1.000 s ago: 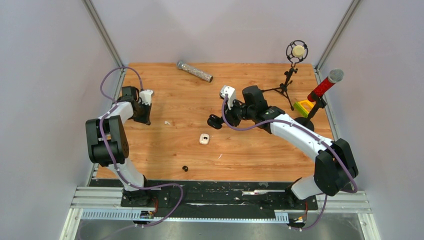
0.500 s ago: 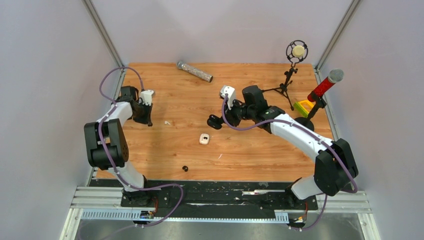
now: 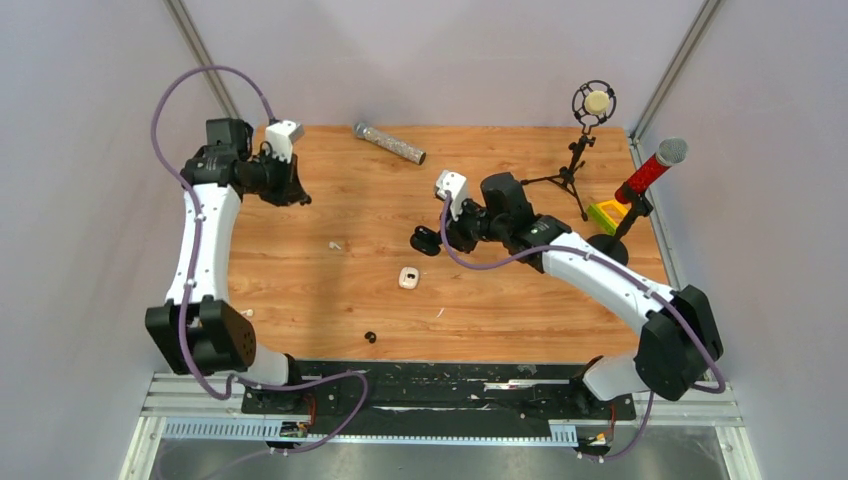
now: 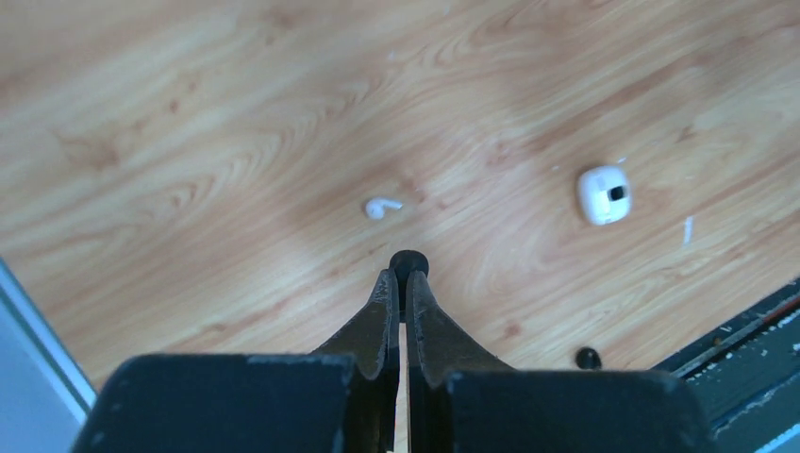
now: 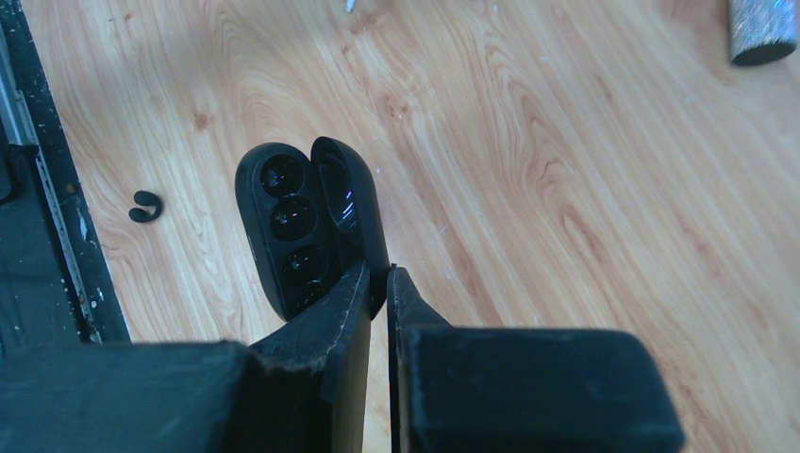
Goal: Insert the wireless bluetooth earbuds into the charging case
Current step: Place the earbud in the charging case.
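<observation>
My left gripper (image 3: 296, 193) is raised over the back left of the table. In the left wrist view it (image 4: 403, 276) is shut on a small round black earbud (image 4: 408, 261) at its fingertips. The whitish case (image 3: 408, 277), a rounded piece with a dark square window, lies mid-table and shows in the left wrist view (image 4: 604, 194). My right gripper (image 3: 440, 240) is shut on the edge of the black charging case (image 3: 426, 240). The case (image 5: 297, 222) is open, lid up, its round sockets empty, held well above the wood beside the right fingertips (image 5: 377, 276).
A small white fleck (image 3: 335, 245) lies left of centre. A black C-shaped hook (image 3: 370, 337) lies near the front edge. A glittery microphone (image 3: 390, 143) lies at the back. A mic stand (image 3: 580, 150), a red microphone (image 3: 650, 170) and a green-yellow block (image 3: 606, 213) stand at the right.
My left arm has lifted off the table and swung toward the back left corner, jaws shut. My right gripper with the case has shifted slightly left.
</observation>
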`<action>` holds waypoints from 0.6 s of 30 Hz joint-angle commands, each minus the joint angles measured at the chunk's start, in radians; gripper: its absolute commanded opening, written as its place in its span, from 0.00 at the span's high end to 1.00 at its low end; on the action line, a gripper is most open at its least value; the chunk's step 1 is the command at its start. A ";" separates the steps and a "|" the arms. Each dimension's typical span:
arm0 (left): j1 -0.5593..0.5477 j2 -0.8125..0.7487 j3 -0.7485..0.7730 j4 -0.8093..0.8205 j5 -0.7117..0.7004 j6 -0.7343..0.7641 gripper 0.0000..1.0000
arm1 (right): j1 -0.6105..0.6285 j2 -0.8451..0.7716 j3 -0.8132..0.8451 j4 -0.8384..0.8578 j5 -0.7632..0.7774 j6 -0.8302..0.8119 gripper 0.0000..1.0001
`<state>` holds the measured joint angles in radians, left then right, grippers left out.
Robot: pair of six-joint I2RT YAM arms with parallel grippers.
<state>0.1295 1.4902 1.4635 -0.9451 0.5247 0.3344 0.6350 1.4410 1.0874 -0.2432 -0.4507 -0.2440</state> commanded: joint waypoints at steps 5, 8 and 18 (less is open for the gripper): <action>-0.214 -0.220 0.187 -0.159 0.139 -0.081 1.00 | 0.151 -0.102 0.079 0.134 0.135 -0.144 1.00; -0.279 -0.281 0.192 -0.115 0.166 -0.099 1.00 | 0.195 -0.083 0.109 0.160 0.199 -0.185 1.00; -0.433 -0.447 0.110 -0.053 0.173 -0.138 1.00 | 0.303 -0.019 0.194 0.208 0.234 -0.262 1.00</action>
<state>-0.2718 1.0645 1.5986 -1.0393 0.6674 0.2420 0.9104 1.3998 1.2121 -0.0944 -0.2390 -0.4564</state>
